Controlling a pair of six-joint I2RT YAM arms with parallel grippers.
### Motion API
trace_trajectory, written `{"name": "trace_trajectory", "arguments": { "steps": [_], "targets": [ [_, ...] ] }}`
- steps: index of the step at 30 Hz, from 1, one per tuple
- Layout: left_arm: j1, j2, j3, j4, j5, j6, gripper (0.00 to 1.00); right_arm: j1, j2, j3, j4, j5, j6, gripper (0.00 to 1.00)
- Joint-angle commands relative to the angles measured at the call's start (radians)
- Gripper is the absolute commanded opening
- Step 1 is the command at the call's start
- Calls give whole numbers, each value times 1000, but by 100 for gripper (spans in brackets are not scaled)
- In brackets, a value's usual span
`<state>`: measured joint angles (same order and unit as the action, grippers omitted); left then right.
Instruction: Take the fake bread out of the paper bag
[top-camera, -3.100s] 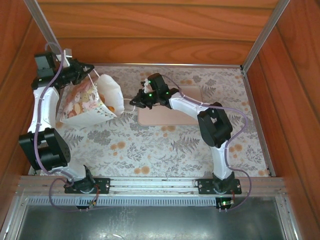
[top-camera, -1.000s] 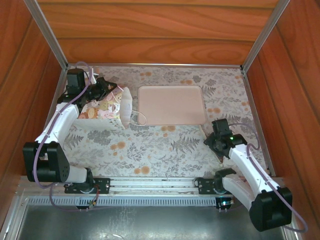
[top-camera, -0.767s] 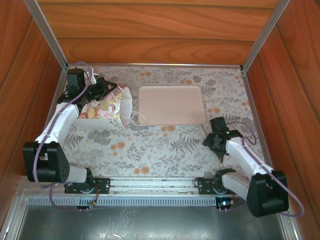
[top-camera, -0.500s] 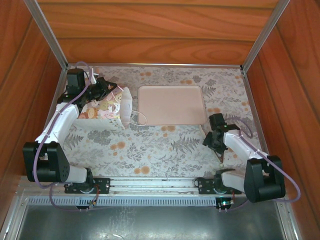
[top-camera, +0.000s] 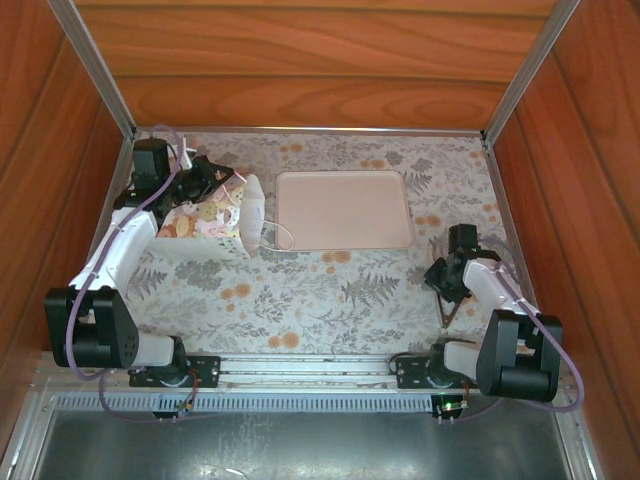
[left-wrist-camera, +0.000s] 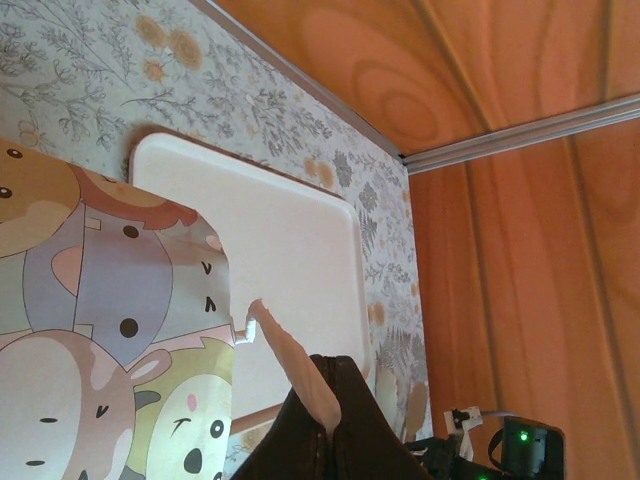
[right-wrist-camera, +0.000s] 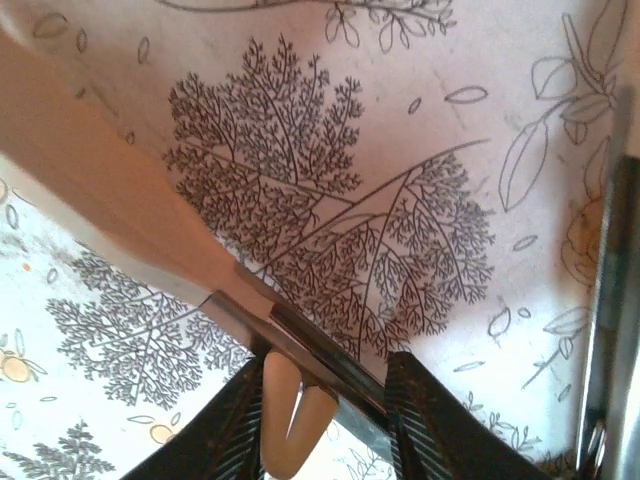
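Left gripper clamped on the paper bag lying sideways, right gripper part open, empty, over the tabletop

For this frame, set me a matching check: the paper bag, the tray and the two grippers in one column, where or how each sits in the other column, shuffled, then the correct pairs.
Column one:
1. paper bag
2. tray
3. left gripper
4. right gripper

Column two:
A. fingers part open, low over the leaf-print cloth at the near right
B. pale pink, lying flat at the far middle
C. on its side at the far left, mouth toward the tray
D. at the paper bag's handle

Pairs: 1-C, 2-B, 3-D, 4-A
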<state>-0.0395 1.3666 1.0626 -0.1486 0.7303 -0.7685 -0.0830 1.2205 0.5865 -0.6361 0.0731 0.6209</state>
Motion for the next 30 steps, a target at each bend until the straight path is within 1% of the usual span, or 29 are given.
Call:
{"name": "trace_trajectory", "arguments": {
  "steps": [1, 5, 8, 10, 12, 16, 17, 22, 28, 29, 30],
  "targets": [
    [-4, -21, -8, 20, -4, -11, 0, -50, 30, 25, 58, -95, -30, 30],
    [-4, -23, -10, 20, -3, -14, 0, -56, 96, 88, 75, -96, -63, 29],
    [-5, -27, -13, 20, -11, -18, 0, -57, 175, 152, 67, -73, -114, 24],
    [-4, -32, -15, 20, -12, -20, 0, -58, 223, 199, 44, -64, -150, 23],
    [-5, -35, -21, 20, -18, -22, 0, -59, 258, 230, 38, -64, -179, 18],
    [-4, -35, -22, 20, -22, -25, 0, -59, 307, 282, 68, -81, -239, 14],
    [-5, -34, -22, 20, -23, -27, 0, -58, 323, 308, 58, -77, -255, 12],
    [-4, -39, -25, 20, -27, -31, 0, -58, 387, 388, 67, -61, -325, 10],
    [-6, -39, -25, 20, -34, -35, 0, -52, 501, 492, 65, -98, -454, 10],
    [-5, -38, -26, 20, -35, -36, 0, -48, 517, 510, 58, -98, -474, 10],
    [-5, -39, -25, 20, -38, -37, 0, -42, 533, 550, 3, -70, -481, 9]
  ]
}}
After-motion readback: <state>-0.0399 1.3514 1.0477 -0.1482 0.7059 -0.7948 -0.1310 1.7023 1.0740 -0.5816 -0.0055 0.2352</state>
